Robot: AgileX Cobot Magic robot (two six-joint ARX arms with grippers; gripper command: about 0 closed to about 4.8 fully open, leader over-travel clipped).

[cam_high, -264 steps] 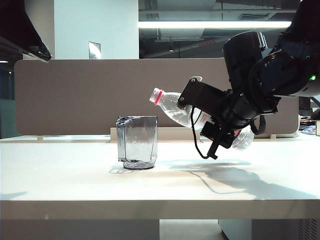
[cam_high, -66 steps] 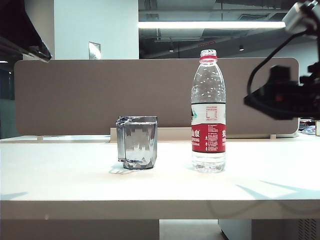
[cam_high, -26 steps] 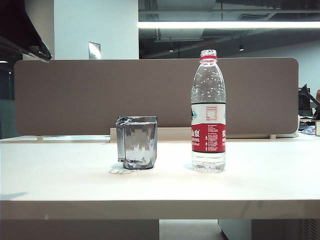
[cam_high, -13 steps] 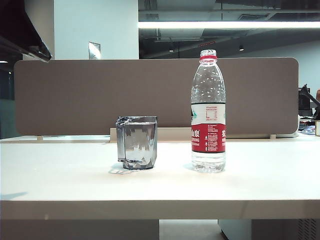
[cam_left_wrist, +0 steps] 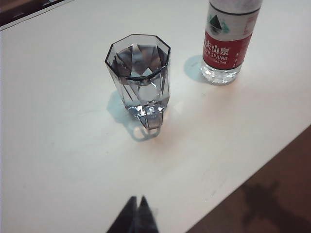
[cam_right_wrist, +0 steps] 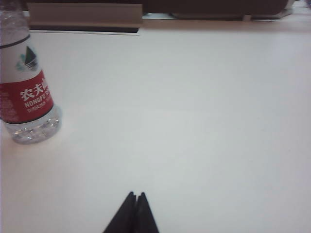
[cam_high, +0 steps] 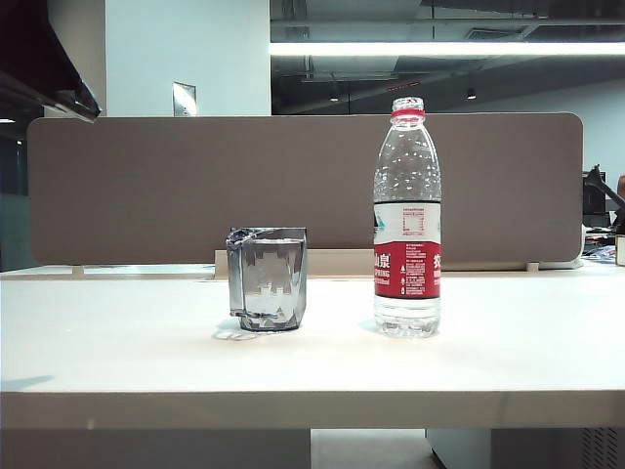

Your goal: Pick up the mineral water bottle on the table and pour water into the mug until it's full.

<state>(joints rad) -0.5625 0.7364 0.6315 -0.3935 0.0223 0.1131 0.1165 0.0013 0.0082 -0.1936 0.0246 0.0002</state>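
Note:
The mineral water bottle point(cam_high: 406, 225) stands upright and capless on the white table point(cam_high: 312, 366), right of the smoky faceted mug point(cam_high: 269, 278). Water point(cam_high: 271, 285) fills the mug to near its rim. In the left wrist view the mug point(cam_left_wrist: 139, 77) and the bottle point(cam_left_wrist: 225, 46) stand ahead of my left gripper point(cam_left_wrist: 136, 199), which is shut and empty near the table's front edge. In the right wrist view my right gripper point(cam_right_wrist: 135, 194) is shut and empty over bare table, well away from the bottle point(cam_right_wrist: 28, 97). Only my left gripper shows in the exterior view.
A brown partition panel point(cam_high: 146, 186) backs the table. A low beige strip point(cam_right_wrist: 85, 10) runs along the table's far edge. The table's front edge point(cam_left_wrist: 252, 167) drops to a dark floor beside my left gripper.
Over the last second nothing moves in the exterior view. Earlier the right gripper held the bottle tilted beside the mug, then stood it upright and drew away out of view to the right.

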